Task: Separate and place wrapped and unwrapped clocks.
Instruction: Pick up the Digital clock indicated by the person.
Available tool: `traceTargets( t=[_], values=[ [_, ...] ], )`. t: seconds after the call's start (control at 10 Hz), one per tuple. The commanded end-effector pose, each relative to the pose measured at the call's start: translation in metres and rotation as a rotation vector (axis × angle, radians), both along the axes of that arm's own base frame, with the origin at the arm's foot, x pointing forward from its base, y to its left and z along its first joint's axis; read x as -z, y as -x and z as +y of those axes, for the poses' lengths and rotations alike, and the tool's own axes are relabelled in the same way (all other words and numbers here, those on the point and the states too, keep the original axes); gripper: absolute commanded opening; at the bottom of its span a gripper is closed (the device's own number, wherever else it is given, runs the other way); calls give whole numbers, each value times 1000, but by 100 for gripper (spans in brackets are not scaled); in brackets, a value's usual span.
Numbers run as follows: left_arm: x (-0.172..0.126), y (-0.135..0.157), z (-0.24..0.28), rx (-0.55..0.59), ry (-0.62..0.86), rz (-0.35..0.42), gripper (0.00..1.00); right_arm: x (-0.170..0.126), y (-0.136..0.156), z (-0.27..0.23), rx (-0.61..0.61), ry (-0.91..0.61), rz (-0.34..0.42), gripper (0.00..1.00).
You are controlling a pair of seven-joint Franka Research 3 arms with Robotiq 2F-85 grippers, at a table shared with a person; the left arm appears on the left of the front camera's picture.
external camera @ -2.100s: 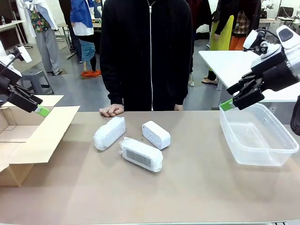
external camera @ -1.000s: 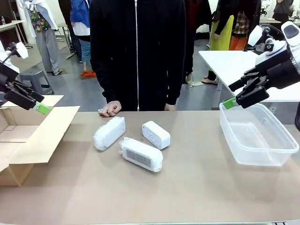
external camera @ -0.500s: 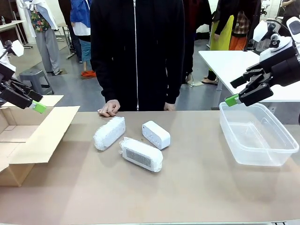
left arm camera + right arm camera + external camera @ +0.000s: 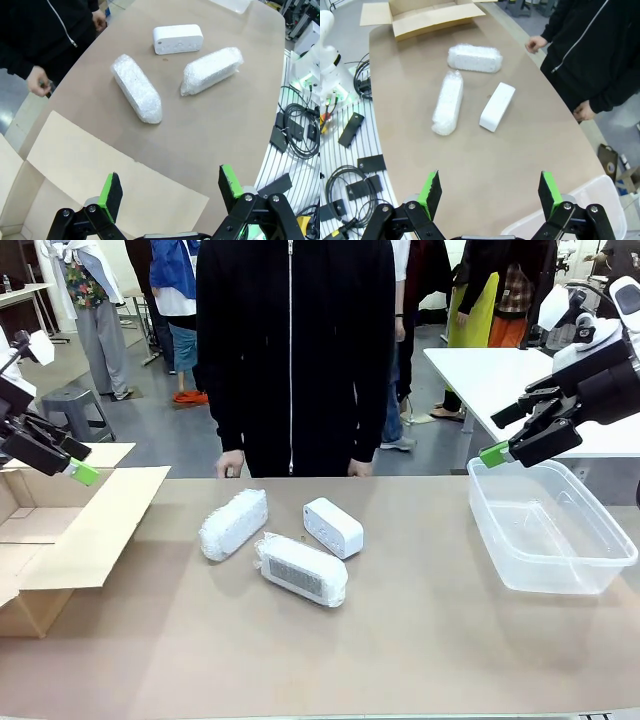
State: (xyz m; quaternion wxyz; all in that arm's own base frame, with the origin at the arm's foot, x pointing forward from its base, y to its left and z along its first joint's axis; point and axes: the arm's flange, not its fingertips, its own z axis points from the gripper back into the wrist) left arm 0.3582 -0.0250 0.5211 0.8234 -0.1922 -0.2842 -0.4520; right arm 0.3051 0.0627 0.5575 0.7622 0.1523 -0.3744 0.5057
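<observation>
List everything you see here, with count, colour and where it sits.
table: 1, tan, between robot and person
cardboard box: 1, brown, open, table's left end
plastic bin: 1, clear, table's right end
wrapped clocks: 2, white under bubble plastic, mid-table: left wrapped clock, front wrapped clock
unwrapped clock: 1, glossy white, mid-table, farthest right
person: 1, black jacket, far side
left gripper: 1, black, green pads, open, above the box
right gripper: 1, black, green pads, open, above bin's far corner
</observation>
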Motion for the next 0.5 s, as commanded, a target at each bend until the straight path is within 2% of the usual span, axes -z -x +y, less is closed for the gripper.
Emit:
traceTargets(
  t=[0.0,0.4],
  values=[
    [-2,0,0,9,22,-12,100,0,0,0,-4,-8,1,100],
    [-2,0,0,9,22,-12,100,0,0,0,-4,-8,1,100]
  ],
)
